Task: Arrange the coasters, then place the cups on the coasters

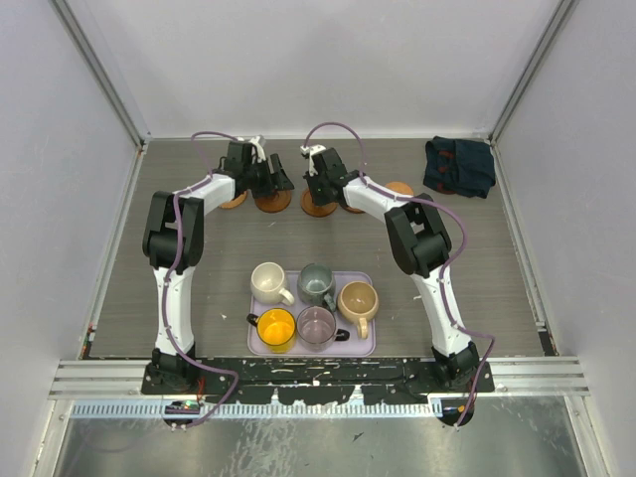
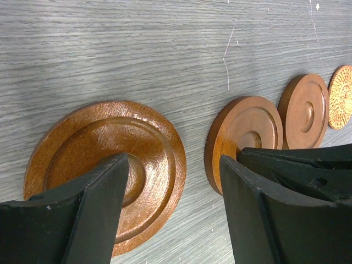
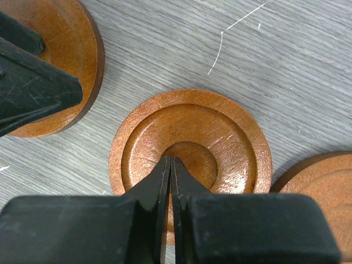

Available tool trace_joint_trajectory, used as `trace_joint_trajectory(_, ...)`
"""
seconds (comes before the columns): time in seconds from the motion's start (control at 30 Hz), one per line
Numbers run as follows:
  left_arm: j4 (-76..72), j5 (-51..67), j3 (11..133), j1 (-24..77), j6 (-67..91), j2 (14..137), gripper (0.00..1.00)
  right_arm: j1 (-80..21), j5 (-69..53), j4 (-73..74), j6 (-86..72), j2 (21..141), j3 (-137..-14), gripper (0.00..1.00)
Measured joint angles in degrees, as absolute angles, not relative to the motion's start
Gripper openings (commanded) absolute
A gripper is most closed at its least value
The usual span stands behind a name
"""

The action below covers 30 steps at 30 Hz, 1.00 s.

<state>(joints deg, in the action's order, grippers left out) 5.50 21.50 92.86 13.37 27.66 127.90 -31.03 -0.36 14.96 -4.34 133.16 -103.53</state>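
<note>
my right gripper (image 3: 171, 162) is pinched shut, tips over a wooden coaster (image 3: 220, 137) in the far row. left gripper (image 2: 173, 159) gapes empty above a second coaster (image 2: 93, 143). a crooked nudge would probably bump the neighbour. cups (image 1: 268, 280) sit on the near tray (image 1: 366, 348).

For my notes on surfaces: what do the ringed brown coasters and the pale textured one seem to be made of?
Ringed coasters: likely varnished wood; faint grain, turned rings, soft gloss. Textured coaster: seemingly woven fibre, maybe rattan; fine basket pattern, matte.
</note>
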Motion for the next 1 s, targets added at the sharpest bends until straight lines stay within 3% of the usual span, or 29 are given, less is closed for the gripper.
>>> trace_joint_trajectory(1.0,5.1,21.6,92.7,13.1,27.7,127.9,0.69,-31.0,2.5,15.0,-4.4,137.3,-109.8,0.11)
